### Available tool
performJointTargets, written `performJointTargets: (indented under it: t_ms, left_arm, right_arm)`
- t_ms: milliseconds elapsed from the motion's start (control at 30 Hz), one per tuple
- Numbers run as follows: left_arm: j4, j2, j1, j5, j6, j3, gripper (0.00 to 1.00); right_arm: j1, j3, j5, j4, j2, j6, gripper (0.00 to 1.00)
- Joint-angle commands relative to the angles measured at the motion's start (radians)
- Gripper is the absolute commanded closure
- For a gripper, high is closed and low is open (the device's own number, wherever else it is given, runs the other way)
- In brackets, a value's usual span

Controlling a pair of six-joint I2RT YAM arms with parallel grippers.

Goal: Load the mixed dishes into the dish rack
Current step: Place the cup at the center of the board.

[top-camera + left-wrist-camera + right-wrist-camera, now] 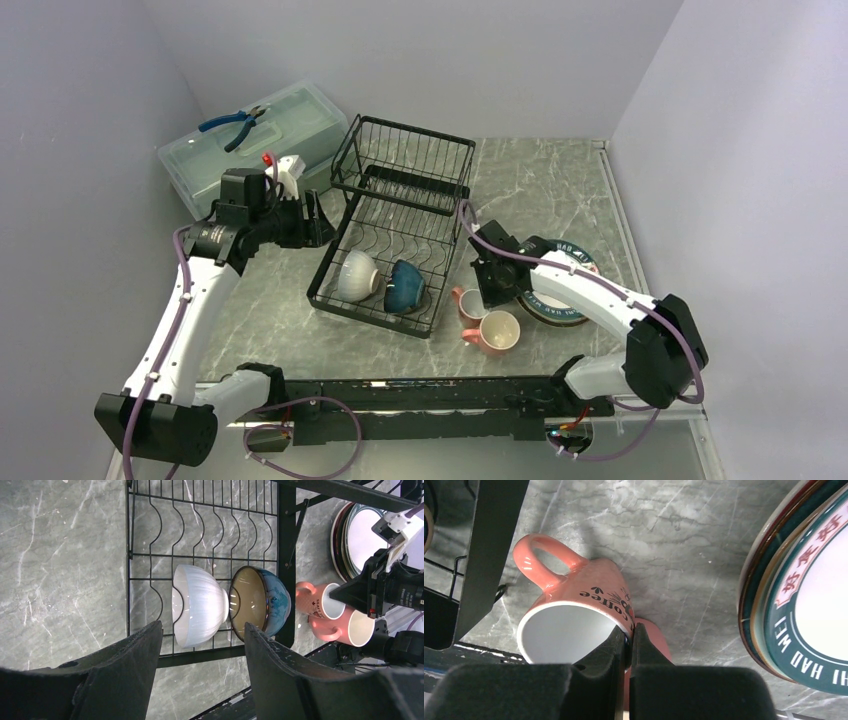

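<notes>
So, the right tool (629, 635) is clamped tight on the rim of a pink mug (589, 587), one finger inside the cup and one outside on the wall. The mug has black "coffee" lettering and its handle points toward the dish rack (410, 158). It sits just off the rack's right side, over the worktop (540, 190). I honestly can't tell if its base is touching the marble or a bit off it. A second pink mug (499, 332) is right up against it on the near side, open end up.

Just to the right of the mugs there's a stack of plates (575, 312) lying flat on the worktop. The top one is white with a teal lettered rim (819, 605), and I can see a red edge lower in the pile.

Inside the rack, two bowls stand on edge side by side in the near row of dividers: a white ribbed bowl (197, 605) on the left and a blue bowl (262, 605) with a brownish inside on the right.

The left tool (202, 627) hangs by the rack's left side, jaws spread fairly wide and nothing between them.

Back left corner has a pale green lidded box (290, 128) with blue-handled pliers (232, 125) on the lid.
</notes>
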Motion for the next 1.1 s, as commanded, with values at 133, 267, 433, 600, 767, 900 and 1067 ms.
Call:
performJointTargets:
  t_ms: [133, 267, 433, 600, 767, 900, 1067]
  left_arm:
    - [0.021, -0.004, -0.007, 0.028, 0.013, 0.044, 0.34]
    - [0.022, 0.000, -0.007, 0.031, 0.013, 0.044, 0.34]
    - [0.021, 0.004, -0.007, 0.030, 0.012, 0.045, 0.34]
    - [0.021, 0.014, -0.007, 0.031, 0.011, 0.049, 0.34]
    - [0.012, 0.024, -0.008, 0.019, 0.008, 0.059, 0.34]
    - [0.009, 0.035, -0.007, 0.014, 0.004, 0.068, 0.34]
    - [0.008, 0.045, -0.007, 0.015, 0.002, 0.075, 0.34]
  right_arm:
    - [0.093, -0.021, -0.001, -0.012, -0.034, 0.085, 1.00]
    - [0.111, -0.038, -0.001, -0.011, -0.043, 0.102, 1.00]
    - [0.113, -0.048, 0.007, -0.011, -0.044, 0.107, 1.00]
    - [0.113, -0.033, 0.013, -0.008, -0.027, 0.104, 1.00]
    - [0.113, -0.012, 0.054, -0.038, -0.024, 0.099, 0.98]
    - [0.113, 0.017, 0.102, -0.075, -0.025, 0.104, 0.98]
    - [0.113, 0.033, 0.109, -0.085, -0.029, 0.108, 0.94]
